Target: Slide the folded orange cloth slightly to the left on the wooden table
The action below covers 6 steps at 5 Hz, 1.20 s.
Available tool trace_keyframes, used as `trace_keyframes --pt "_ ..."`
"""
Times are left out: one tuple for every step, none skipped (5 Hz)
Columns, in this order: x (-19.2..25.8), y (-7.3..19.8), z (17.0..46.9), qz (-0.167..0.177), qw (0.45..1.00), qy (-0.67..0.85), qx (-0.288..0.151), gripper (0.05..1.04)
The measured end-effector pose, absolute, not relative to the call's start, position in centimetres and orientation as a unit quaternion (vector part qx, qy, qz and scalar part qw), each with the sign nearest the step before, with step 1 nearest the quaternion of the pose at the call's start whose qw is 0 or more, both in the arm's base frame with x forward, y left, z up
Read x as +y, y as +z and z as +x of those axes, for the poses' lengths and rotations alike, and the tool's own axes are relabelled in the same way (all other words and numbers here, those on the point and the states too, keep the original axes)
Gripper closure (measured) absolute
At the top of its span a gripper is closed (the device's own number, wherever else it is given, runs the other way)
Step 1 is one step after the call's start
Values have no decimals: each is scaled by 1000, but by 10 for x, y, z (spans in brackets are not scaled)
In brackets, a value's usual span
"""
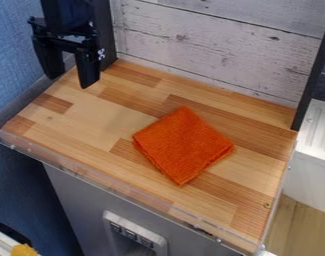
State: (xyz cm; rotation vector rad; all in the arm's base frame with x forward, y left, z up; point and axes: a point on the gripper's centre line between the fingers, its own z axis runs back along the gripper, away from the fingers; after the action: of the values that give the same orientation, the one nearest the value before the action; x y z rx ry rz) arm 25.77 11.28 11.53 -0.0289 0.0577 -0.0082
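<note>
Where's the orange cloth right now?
In the camera view, the orange cloth lies near the middle of the wooden counter, below and to the right of the black gripper.

An orange cloth (183, 145), folded into a square, lies on the wood-patterned table (91, 117). The black gripper (74, 82) hangs at the upper left, its two fingers apart and nothing between them. Pale, weathered planks (211, 47) stand behind the table.

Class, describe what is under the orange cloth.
The folded orange cloth rests on the wooden tabletop, which shows all around it. The patch directly beneath is covered, so anything hidden there cannot be seen.
</note>
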Motion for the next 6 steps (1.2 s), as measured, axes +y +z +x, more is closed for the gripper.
trace_keyframes --pt "102 112 260 -13 999 -9 31 85" --pt "81 112 271 -7 999 -24 23 86" --pt "59 109 280 3 999 -37 12 86" --pt "38 102 282 9 999 -51 8 84" --pt "16 98 283 10 998 -62 4 84" --pt "-3 97 285 11 997 -75 -3 84"
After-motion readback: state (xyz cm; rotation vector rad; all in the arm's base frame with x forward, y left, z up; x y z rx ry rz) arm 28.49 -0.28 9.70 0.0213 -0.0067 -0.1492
